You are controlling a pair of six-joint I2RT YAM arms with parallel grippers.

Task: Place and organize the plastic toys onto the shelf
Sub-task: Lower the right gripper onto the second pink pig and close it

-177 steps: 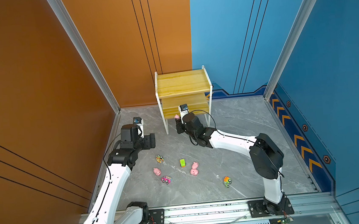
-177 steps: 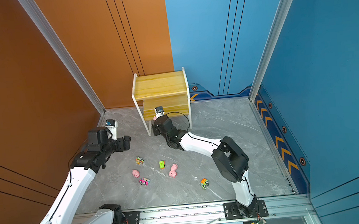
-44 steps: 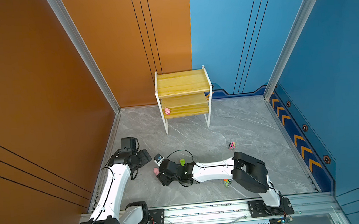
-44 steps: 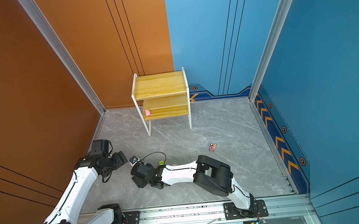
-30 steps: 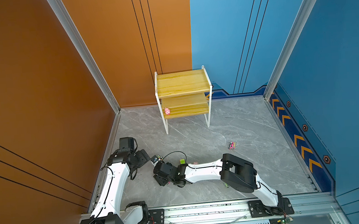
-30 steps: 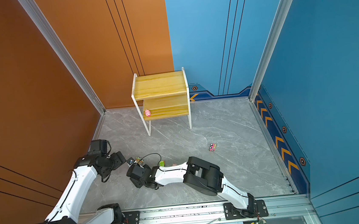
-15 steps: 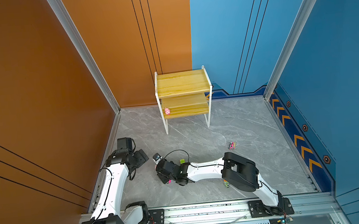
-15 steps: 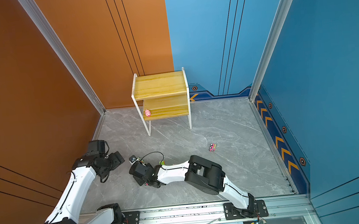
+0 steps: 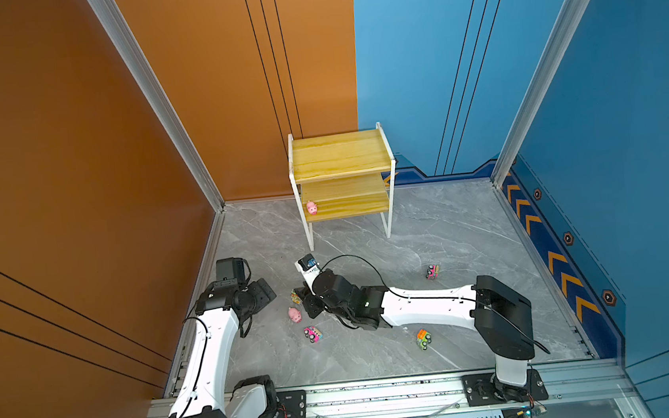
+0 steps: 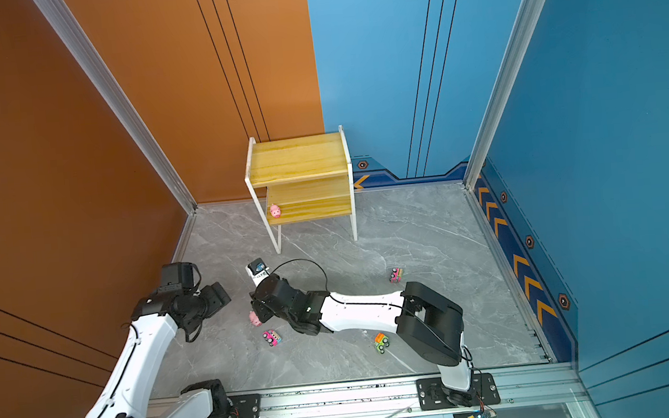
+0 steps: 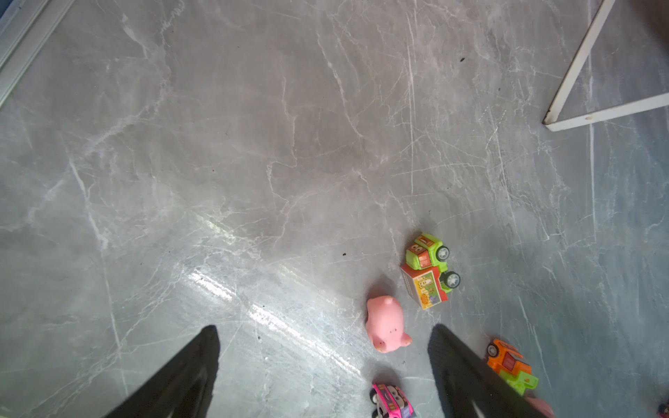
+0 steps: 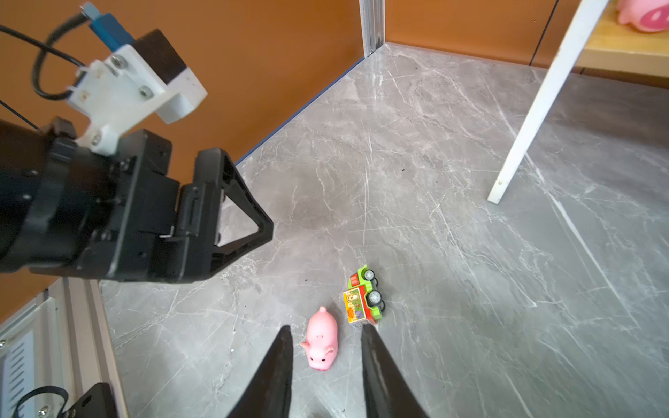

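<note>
The shelf point(image 9: 341, 164) stands at the back with one pink pig point(image 9: 311, 208) on its lower board. A second pink pig point(image 12: 321, 342) lies on the floor beyond and below the fingers of my right gripper point(image 12: 325, 327), which is partly open. A green and orange truck point(image 12: 364, 300) lies just beyond it. My left gripper point(image 11: 324, 327) is open wide and holds nothing, hovering left of these toys point(image 9: 263, 292). A pink car point(image 9: 313, 333), an orange-green car point(image 9: 423, 338) and another pink car point(image 9: 432, 271) lie on the floor.
The orange wall and floor rail run close behind my left arm point(image 9: 211, 336). The shelf's white front leg point(image 12: 532, 108) stands beyond the toys. My left gripper's black body point(image 12: 224, 224) hangs near the right gripper. The right arm point(image 9: 428, 307) stretches across the floor.
The right gripper's jaws have opened a little and the gripper has shifted. The left arm has drawn back a little toward the wall.
</note>
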